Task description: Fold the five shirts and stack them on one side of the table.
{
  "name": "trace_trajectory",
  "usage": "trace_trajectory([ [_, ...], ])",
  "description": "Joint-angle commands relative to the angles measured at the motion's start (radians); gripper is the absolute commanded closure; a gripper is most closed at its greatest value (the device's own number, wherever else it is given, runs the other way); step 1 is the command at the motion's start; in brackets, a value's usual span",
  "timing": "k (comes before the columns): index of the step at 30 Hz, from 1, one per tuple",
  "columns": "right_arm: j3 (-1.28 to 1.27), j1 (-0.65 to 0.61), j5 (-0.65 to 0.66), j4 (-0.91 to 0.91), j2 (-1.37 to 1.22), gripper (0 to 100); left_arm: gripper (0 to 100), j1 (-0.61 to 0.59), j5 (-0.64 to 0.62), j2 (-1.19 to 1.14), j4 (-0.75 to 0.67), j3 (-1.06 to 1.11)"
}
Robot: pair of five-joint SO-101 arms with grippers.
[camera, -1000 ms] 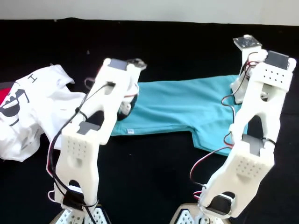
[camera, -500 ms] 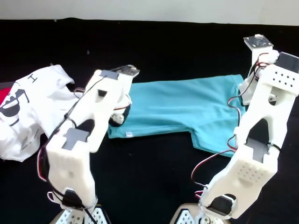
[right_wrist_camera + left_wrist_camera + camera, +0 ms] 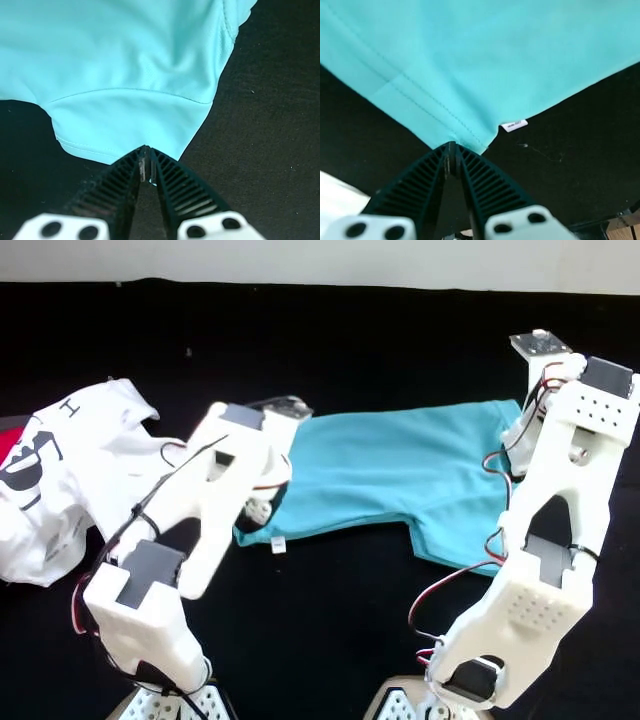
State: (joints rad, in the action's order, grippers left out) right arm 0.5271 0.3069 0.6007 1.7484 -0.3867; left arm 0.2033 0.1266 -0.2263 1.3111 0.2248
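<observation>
Teal jersey shirt (image 3: 400,470) has slid nearer as my left claw (image 3: 452,156), clamped on its hem, pulls back while my right claw (image 3: 146,165) pinches the sleeve, flattening it for folding.

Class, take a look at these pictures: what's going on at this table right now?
A teal shirt lies spread on the black table. The left gripper pinches its hem corner near the small tag, and the right gripper pinches a sleeve edge. A white printed shirt lies crumpled at one side, not yet folded.
</observation>
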Motion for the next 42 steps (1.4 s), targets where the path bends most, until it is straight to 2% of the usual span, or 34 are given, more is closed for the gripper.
trace_trajectory([
  [1,-0.001,-0.013,-0.008,0.005,0.064,99.2,99,0.027,-0.003,0.056,-0.044,0.007],
  [6,-0.001,0.004,-0.008,0.010,0.064,99.2,99,-0.061,0.008,0.053,-0.092,0.018],
  [11,-0.001,0.042,-0.003,0.010,0.065,99.2,99,-0.165,0.043,0.064,-0.063,-0.035],
  [17,-0.001,0.051,-0.003,0.010,0.064,99.2,99,-0.104,-0.002,0.064,0.124,-0.177],
  [23,-0.001,0.019,-0.006,0.005,0.058,99.2,99,0.012,-0.034,0.053,0.135,-0.160],
  [28,-0.001,-0.025,-0.008,0.008,0.058,99.2,99,0.024,-0.034,0.053,0.038,-0.048],
  [35,-0.002,-0.038,-0.008,0.010,0.058,99.2,99,-0.147,0.071,0.051,-0.239,0.160],
  [38,-0.002,-0.031,-0.008,0.012,0.061,99.2,99,-0.214,0.072,0.053,-0.262,0.159],
  [42,-0.002,-0.022,-0.008,0.013,0.094,99.2,99,-0.236,0.069,0.064,-0.241,0.139],
])
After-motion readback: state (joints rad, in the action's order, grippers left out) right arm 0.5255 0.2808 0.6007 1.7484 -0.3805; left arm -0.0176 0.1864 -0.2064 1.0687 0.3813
